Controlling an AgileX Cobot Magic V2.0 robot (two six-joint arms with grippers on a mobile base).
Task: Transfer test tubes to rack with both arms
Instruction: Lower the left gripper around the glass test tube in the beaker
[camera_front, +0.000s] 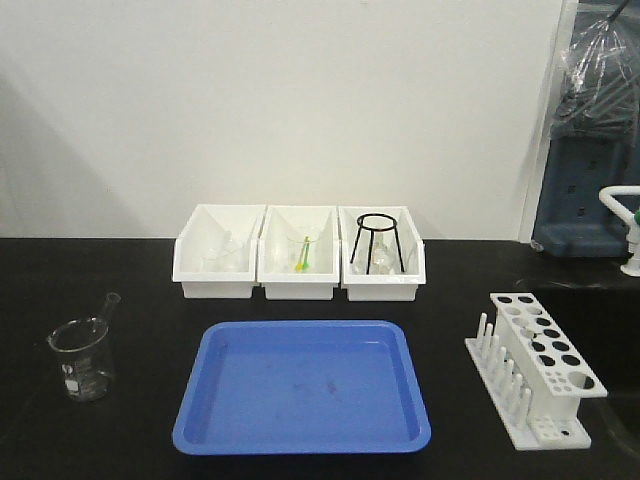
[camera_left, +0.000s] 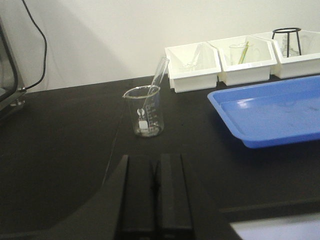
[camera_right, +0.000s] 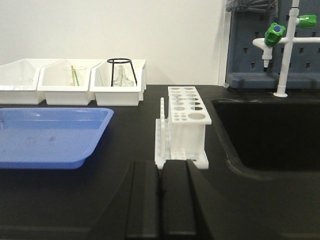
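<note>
glassware on a matte black bench (camera_front: 120, 440): one slender clear test tube (camera_left: 161, 72) leans in a spouted glass beaker (camera_left: 145, 120), well ahead of the left gripper (camera_left: 155, 195), whose black fingers are pressed together. the white plastic rack (camera_right: 187, 117), round-holed and pegged, stands just in front of the right gripper (camera_right: 160, 197), its fingers likewise pressed tight. a glossy blue tray (camera_front: 300, 385) lies between them below a plain white wall (camera_front: 300, 100).

On my wrist feeds, the left gripper (camera_left: 155, 165) and right gripper (camera_right: 161, 170) look alike: two flat, matte-black slabs with squared tips, rising from a broad, rounded black body.
</note>
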